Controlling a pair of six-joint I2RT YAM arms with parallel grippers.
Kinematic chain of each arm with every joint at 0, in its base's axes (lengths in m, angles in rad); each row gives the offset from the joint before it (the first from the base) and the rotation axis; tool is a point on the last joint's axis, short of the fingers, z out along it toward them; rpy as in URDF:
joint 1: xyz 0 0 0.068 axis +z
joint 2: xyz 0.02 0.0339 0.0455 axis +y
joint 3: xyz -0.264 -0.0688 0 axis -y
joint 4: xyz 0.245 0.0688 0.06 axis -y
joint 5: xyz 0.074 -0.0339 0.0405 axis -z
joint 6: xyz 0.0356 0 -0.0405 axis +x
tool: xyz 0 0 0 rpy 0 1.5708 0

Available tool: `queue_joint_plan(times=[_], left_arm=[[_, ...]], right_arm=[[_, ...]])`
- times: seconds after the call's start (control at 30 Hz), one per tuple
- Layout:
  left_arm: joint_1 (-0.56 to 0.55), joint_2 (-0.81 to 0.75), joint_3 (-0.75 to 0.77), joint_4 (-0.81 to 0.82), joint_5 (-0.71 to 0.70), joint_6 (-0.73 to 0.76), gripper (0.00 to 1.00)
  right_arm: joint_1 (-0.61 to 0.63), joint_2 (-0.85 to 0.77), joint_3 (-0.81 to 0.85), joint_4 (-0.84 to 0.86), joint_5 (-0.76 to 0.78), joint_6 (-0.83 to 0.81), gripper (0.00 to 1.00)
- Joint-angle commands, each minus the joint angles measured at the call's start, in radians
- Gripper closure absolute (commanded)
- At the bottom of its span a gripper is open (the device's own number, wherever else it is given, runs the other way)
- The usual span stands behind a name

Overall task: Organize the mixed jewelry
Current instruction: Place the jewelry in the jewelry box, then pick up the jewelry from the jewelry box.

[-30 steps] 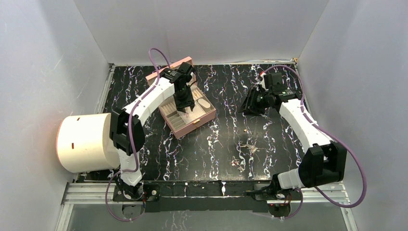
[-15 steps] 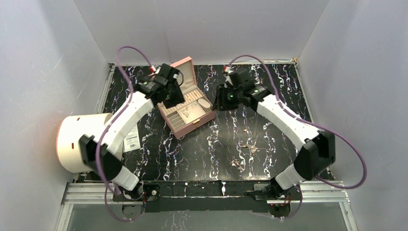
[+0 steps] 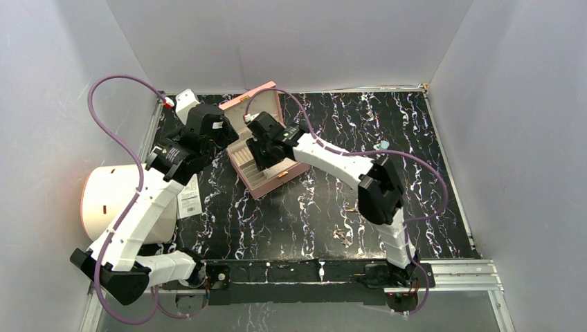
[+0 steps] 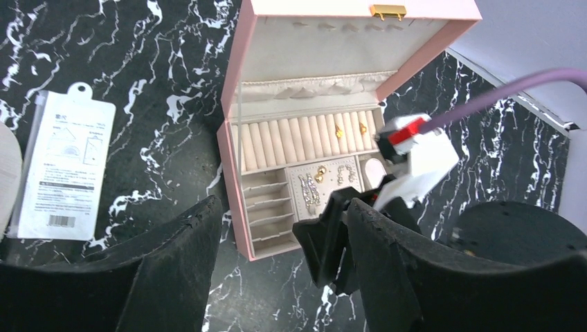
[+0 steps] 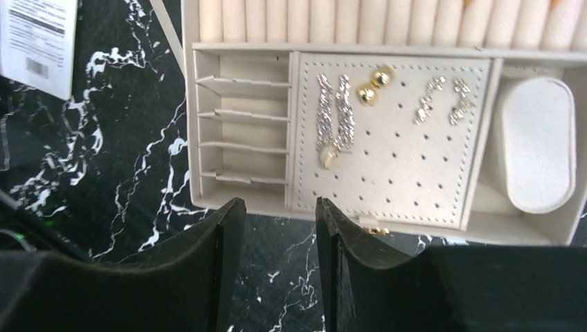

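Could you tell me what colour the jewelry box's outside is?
The jewelry box is pink outside; clearest in the left wrist view.

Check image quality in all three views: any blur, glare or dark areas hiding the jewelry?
Top external: even light and sharp, but the loose jewelry reads as specks on the busy marbled table.
Left wrist: the pink box is sharp, the pincer fingers dark and soft.
Right wrist: the earrings are crisp, the gold stud glints, and the pincer fingers are near black.
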Motion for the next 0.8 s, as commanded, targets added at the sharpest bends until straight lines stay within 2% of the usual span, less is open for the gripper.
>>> queue_joint_plan(times=[0.0, 0.1, 0.37, 0.77], left_arm=[[0.004, -0.023, 0.022, 0.009, -0.092, 0.053, 0.35], [0.004, -0.033, 0.019, 0.002, -0.089, 0.057, 0.35], [0.004, -0.051, -0.009, 0.018, -0.081, 0.045, 0.35], [0.005, -0.033, -0.019, 0.019, -0.048, 0.044, 0.35]], right_arm=[[0.004, 0.079, 0.17, -0.101, 0.115, -0.001, 0.6], [0.016, 0.107, 0.207, -0.139, 0.156, 0.02, 0.63], [0.022, 0.117, 0.207, -0.165, 0.191, 0.032, 0.62], [0.023, 0.146, 0.21, -0.151, 0.136, 0.01, 0.64]])
